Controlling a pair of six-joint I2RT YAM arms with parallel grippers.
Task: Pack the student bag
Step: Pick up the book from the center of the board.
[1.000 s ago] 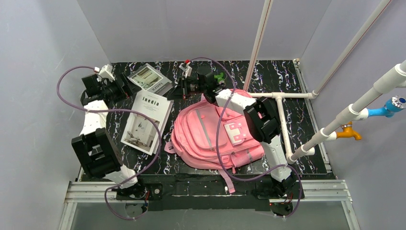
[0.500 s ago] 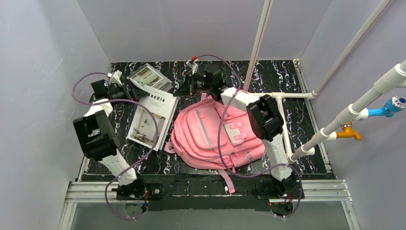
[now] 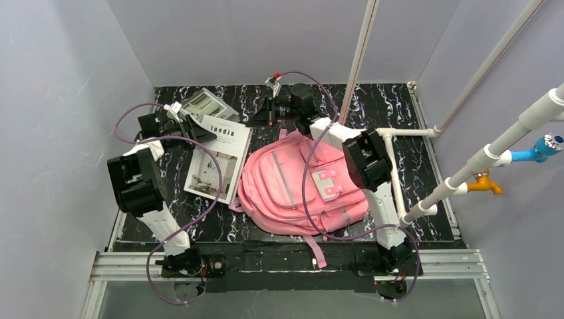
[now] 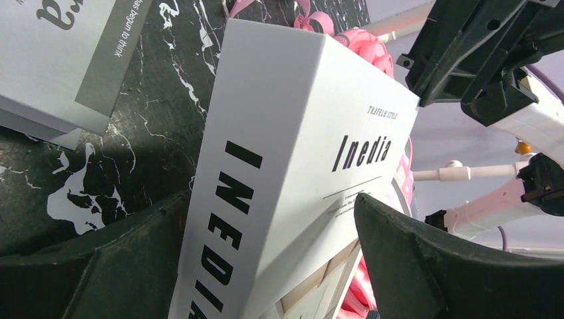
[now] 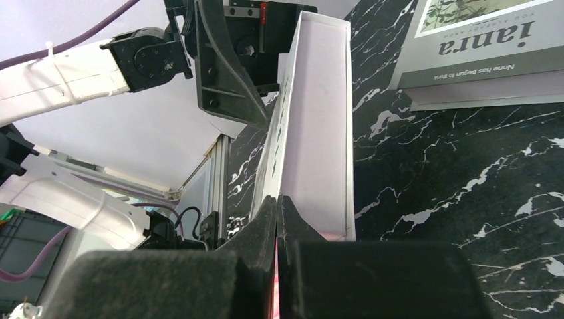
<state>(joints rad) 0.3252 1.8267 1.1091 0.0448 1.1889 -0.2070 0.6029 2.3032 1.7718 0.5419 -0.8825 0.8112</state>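
Plainly, the left gripper (image 4: 269, 199) had its jaws spread wide astride one end of the white hardback book titled "Inedia" (image 4: 299, 133), with a finger on either side of the spine and cover. Whether the pads actually pressed on it could not be told. The right gripper (image 5: 277, 219) was closed tight, finger against finger. Only a sliver of pink showed in the seam, too little to say what, if anything, it pinched. Outward from the jaws, the white book sat just to the left of the large soft pink fabric student bag (image 3: 292, 186), its gripped end seemingly raised, while the right gripper hovered just beyond the bag's top end. A second, grey-and-white book with a photograph on its cover (image 3: 206, 106) lay flat farther left of the bag, past the white one. The bag itself lay flat, front pockets up, on the black white-veined marble-pattern tabletop (image 3: 412, 106), with the right arm reaching across above it. Judging by this, packing had barely begun: both books lay outside the bag and no open mouth could be seen. The white book looked to be the item in hand, with the second book and any closing left to do.
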